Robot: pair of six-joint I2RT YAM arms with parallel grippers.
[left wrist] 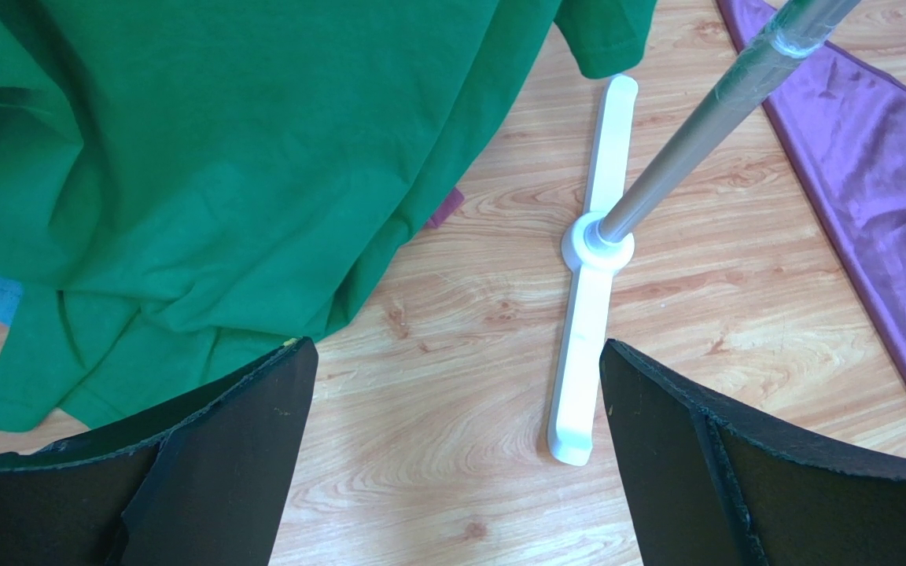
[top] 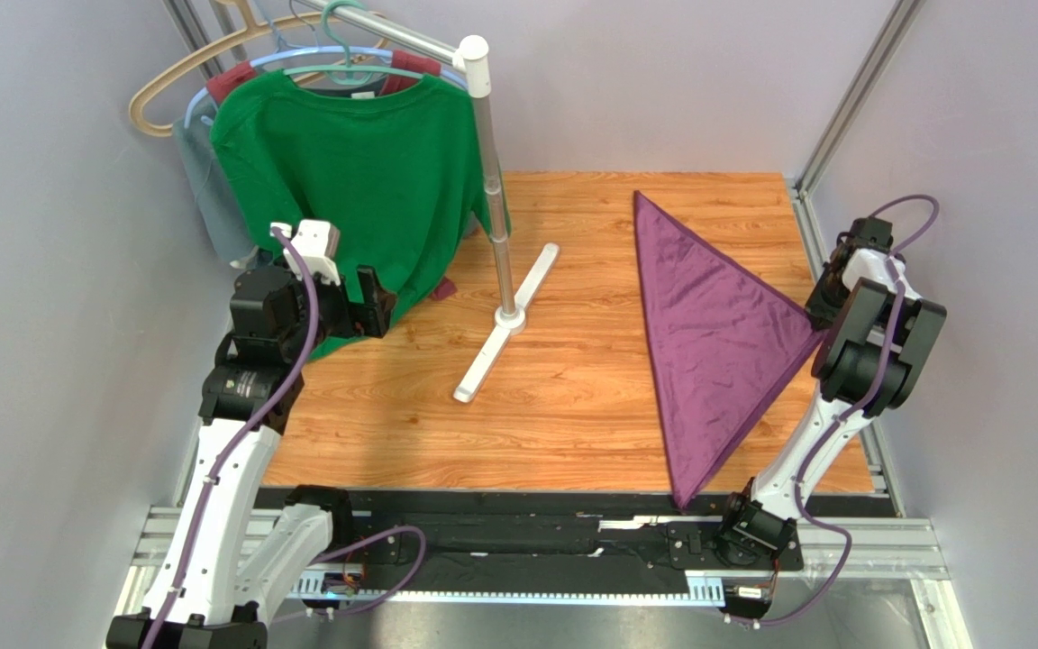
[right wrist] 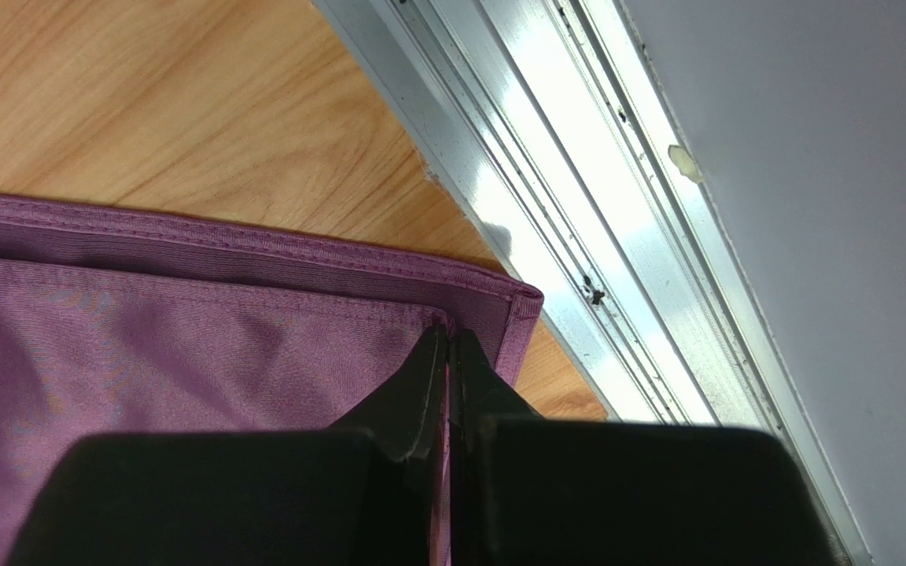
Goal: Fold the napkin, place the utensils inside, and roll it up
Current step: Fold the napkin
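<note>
Napkin (top: 707,325) cloth is laid flat on the wooden table (top: 579,392) as a purple triangle. One long straight edge is turned toward the left arm, and the far right corner is drawn out to a point. That right corner is clamped in the right gripper (top: 825,314).

In the right wrist view the right gripper (right wrist: 448,342) is seen with its jaws pressed together. A thin layer of the napkin (right wrist: 186,342) is pinched in the seam between them. The grip is placed just inside the stitched hem, close to the corner tip. The rest of the cloth is spread out to the left of the jaws. Bare table (right wrist: 127,94) is seen beyond the hem. A metal rail (right wrist: 541,177) and a grey wall (right wrist: 812,177) are seen to the right of the jaws.

The left gripper (top: 373,300) is held well apart from the napkin, at the lower hem of a green shirt (top: 349,162). In the left wrist view the left gripper (left wrist: 458,354) is seen with its jaws spread wide, and nothing is held between them. Bare table (left wrist: 446,472) is framed in the gap. The green shirt (left wrist: 222,153) is hung ahead and to the left of the jaws. The white foot (left wrist: 588,307) of a clothes rack is seen just ahead of the right jaw, with its metal pole (left wrist: 706,130) slanted up from it. The napkin (left wrist: 883,177) is seen only as a purple strip far off to the right of these jaws, untouched by them.
</note>
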